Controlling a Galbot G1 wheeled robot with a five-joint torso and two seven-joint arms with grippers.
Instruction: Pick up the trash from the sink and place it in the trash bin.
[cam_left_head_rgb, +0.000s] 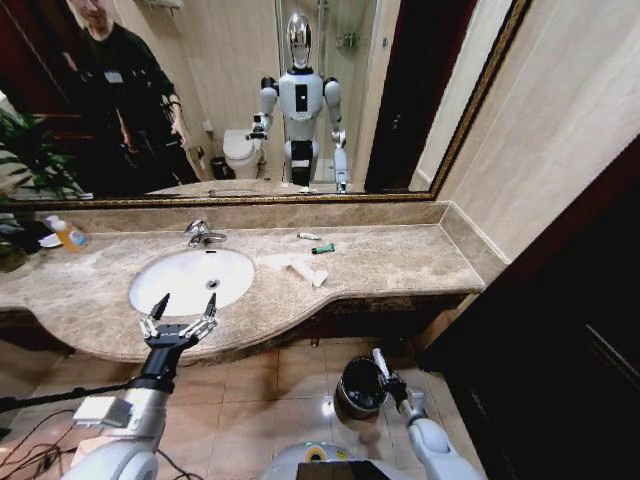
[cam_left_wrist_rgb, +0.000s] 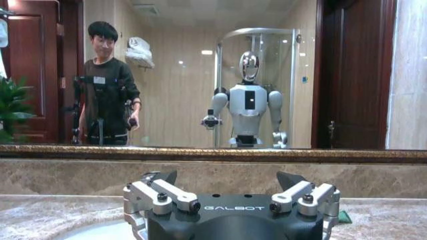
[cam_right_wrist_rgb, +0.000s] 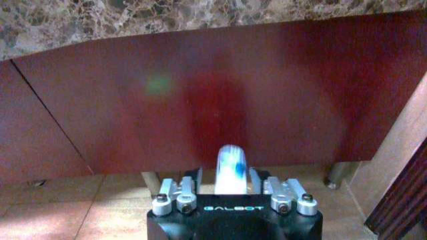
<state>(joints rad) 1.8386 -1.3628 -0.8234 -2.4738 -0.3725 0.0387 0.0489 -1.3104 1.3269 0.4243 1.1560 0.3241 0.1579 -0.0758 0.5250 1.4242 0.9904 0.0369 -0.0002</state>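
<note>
We are letting go of a white mini tube (cam_right_wrist_rgb: 230, 167) from our right gripper (cam_left_head_rgb: 385, 372) beside the trash bin (cam_left_head_rgb: 357, 388) on the floor; released off-centre, it could clip the rim and roll away. Our left gripper (cam_left_head_rgb: 180, 312) hovers, fingers spread wide and empty, at the sink (cam_left_head_rgb: 190, 280). A green mini tube (cam_left_head_rgb: 322, 249), another white tube (cam_left_head_rgb: 308, 236) and crumpled paper (cam_left_head_rgb: 298, 267) lie on the desk (cam_left_head_rgb: 400, 265), with the faucet (cam_left_head_rgb: 203, 233) nearby.

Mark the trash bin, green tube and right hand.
trash bin (cam_left_head_rgb: 352, 399), head view, metal rim.
green tube (cam_left_head_rgb: 322, 248), head view, mid-body.
right hand (cam_right_wrist_rgb: 231, 176), right wrist view, between fingertips, opening around white tube (cam_right_wrist_rgb: 231, 162).
</note>
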